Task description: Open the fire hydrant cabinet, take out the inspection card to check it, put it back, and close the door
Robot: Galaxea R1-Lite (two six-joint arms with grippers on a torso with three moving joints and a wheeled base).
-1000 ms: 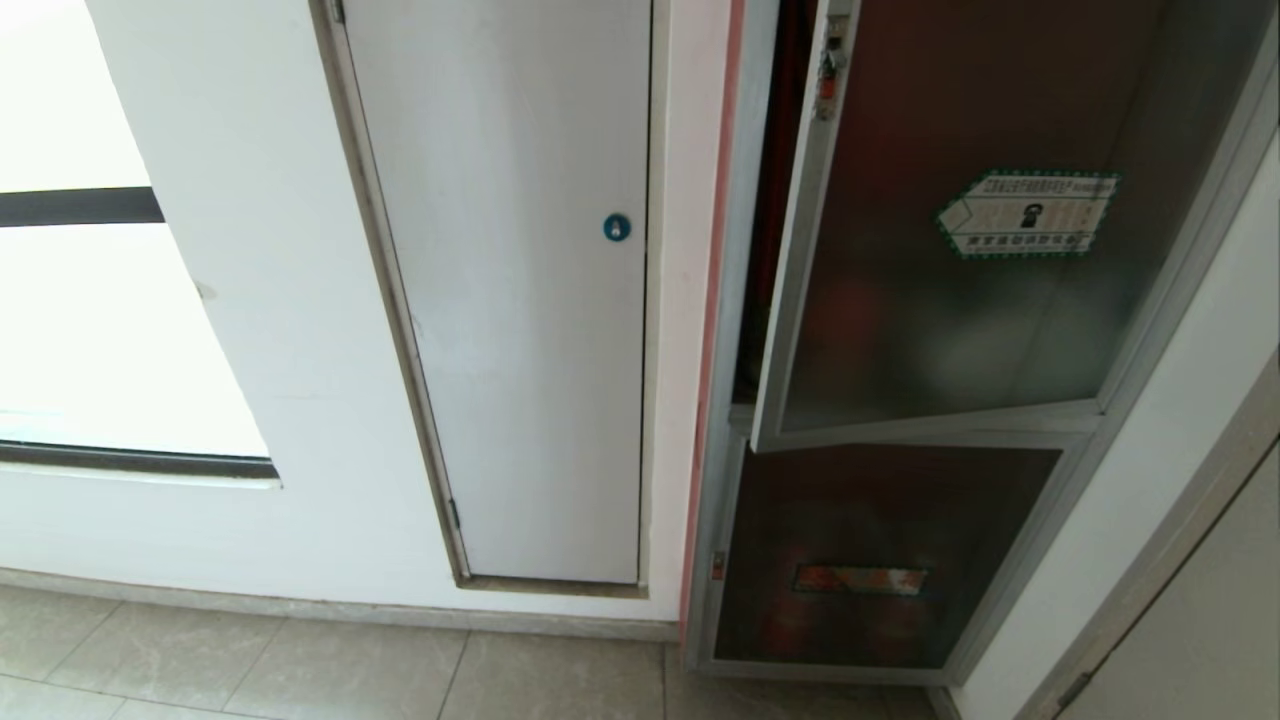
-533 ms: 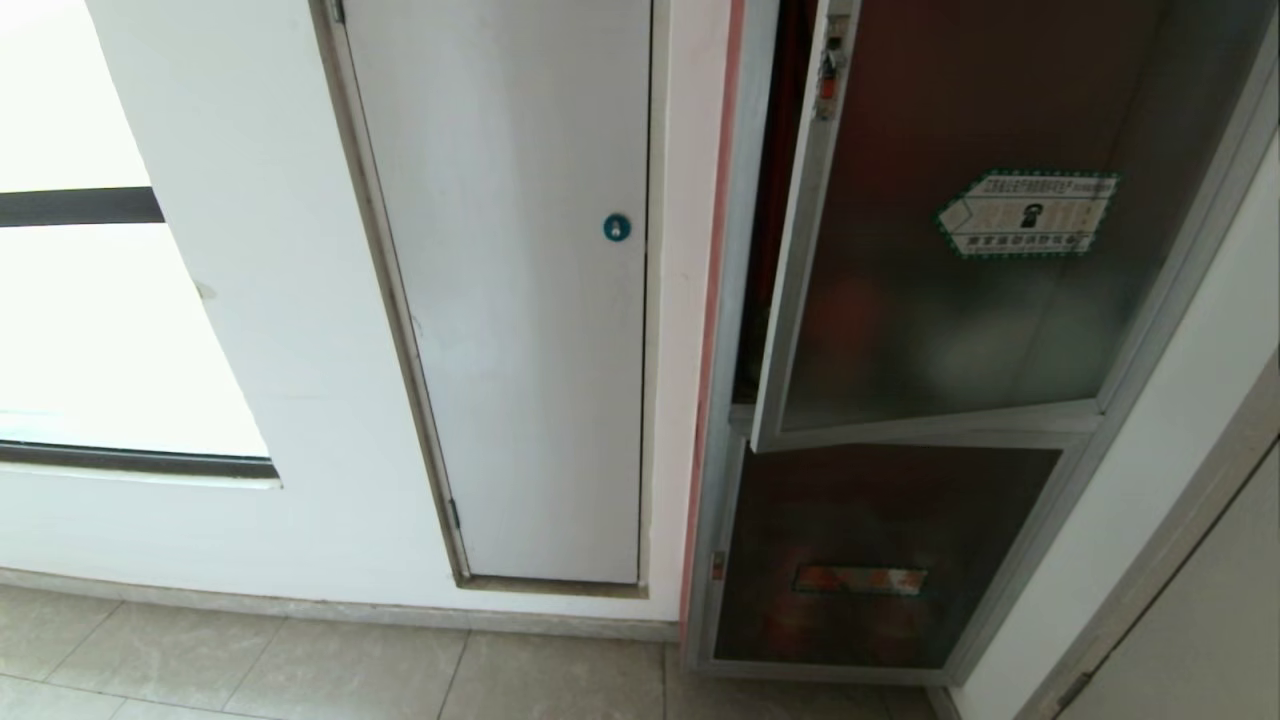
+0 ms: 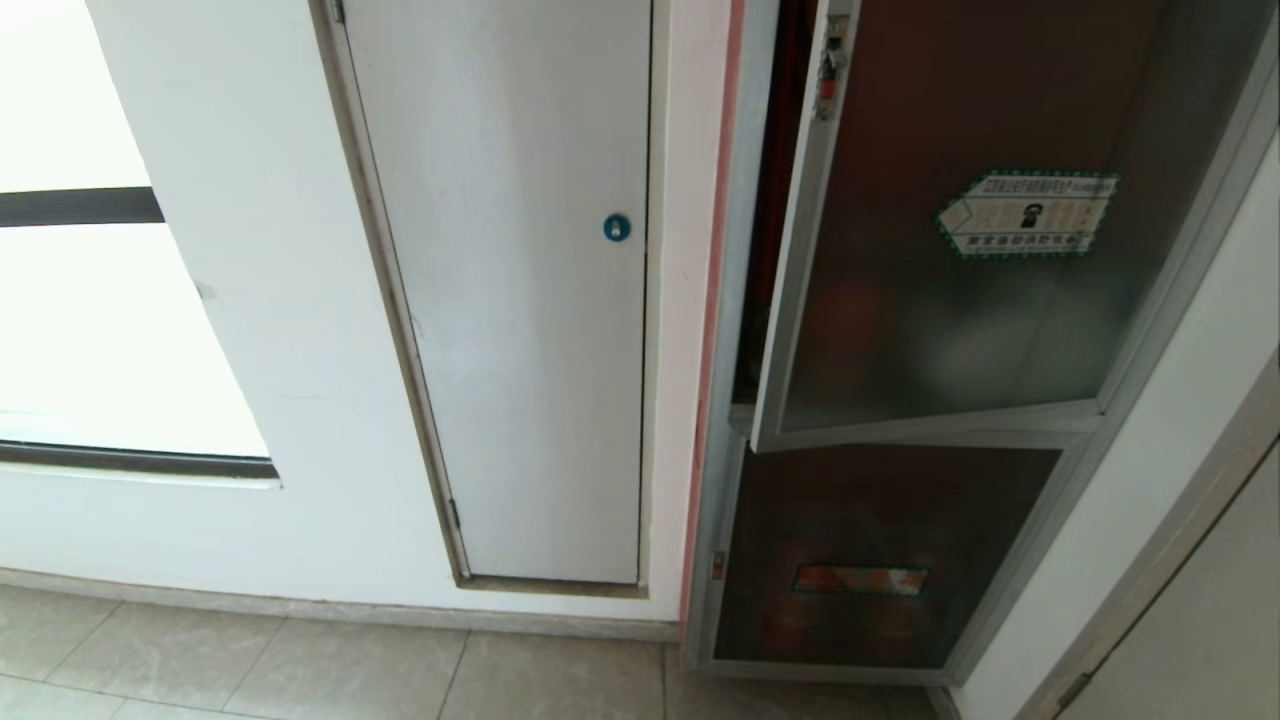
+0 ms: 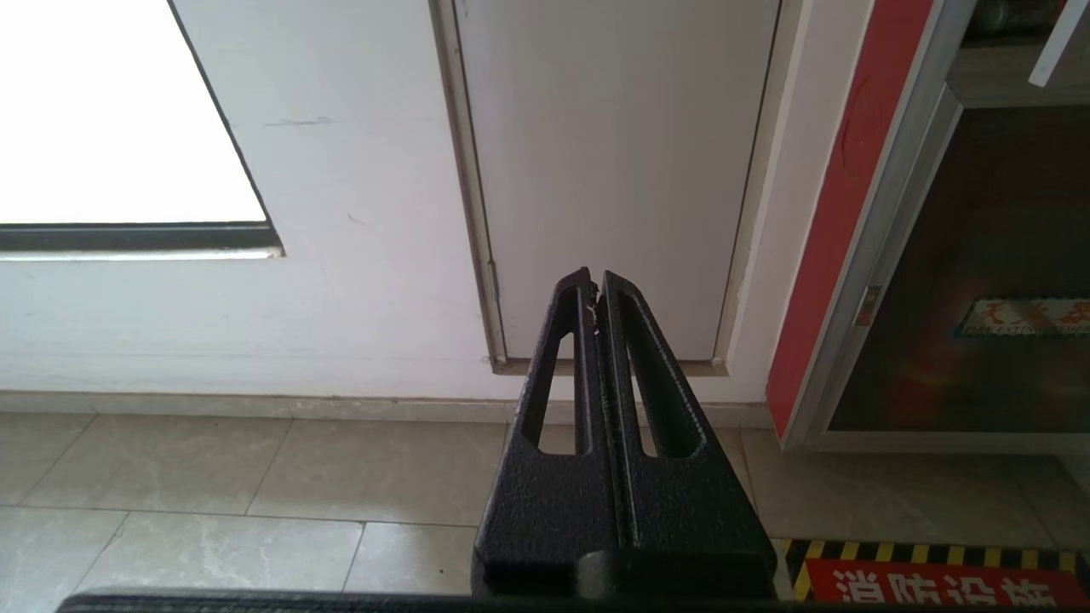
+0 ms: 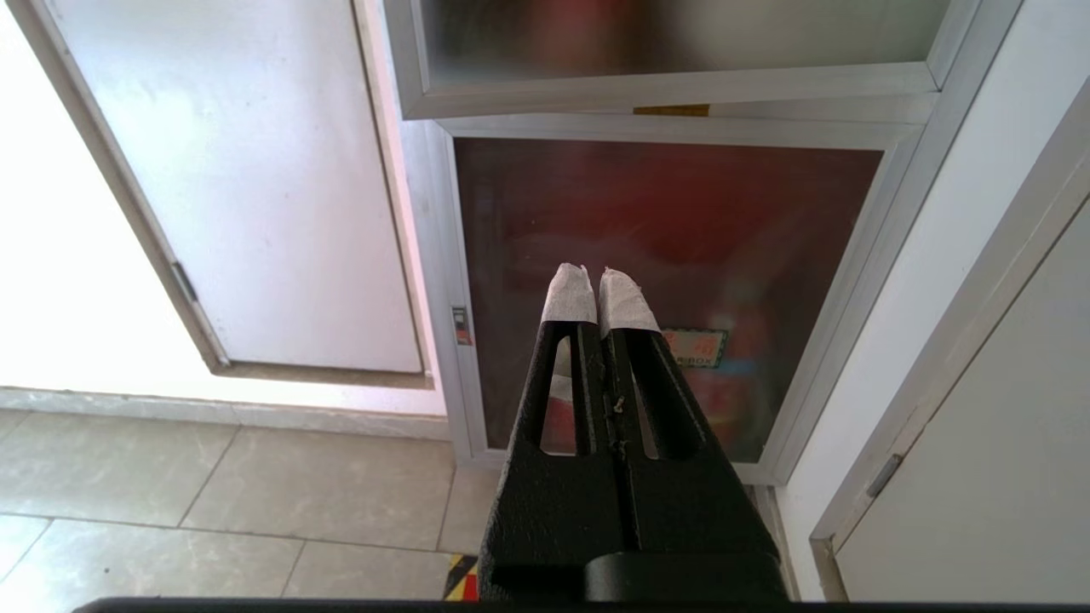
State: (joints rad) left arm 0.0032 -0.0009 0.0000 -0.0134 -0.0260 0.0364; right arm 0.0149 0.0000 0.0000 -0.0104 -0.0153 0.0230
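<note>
Cabinet (image 3: 745, 330): silver-framed recess at right of the head view, set in a white wall; a dark red strip of interior shows through the gap beside the frame

Door (image 3: 960, 300): dark tinted glass in a silver frame, ajar, its latch edge swung out from the frame and its lower rail tilted off the rail beneath; the glass shows only blurred red and pale shapes behind it

Latch (image 3: 828, 75): small, red, high on the door's free edge

Sticker (image 3: 1028, 213): green-bordered, white, on the upper part of the glass

Lower panel (image 3: 880, 560): smaller dark glass pane under the door, flush in its frame, with a small label near its middle

White panel (image 3: 520, 300): plain, left of the cabinet, with a round blue lock (image 3: 617, 227) near its right edge

Card: in no view; cannot tell where it lies

Left gripper (image 4: 593, 285): black fingers pressed together, holding nothing, aimed at the foot of the white panel, above the tiled floor (image 4: 213, 477)

Right gripper (image 5: 598, 285): fingers together, tips wrapped in white, holding nothing, aimed at the lower panel, apart from it

Neither arm shows in the head view
</note>
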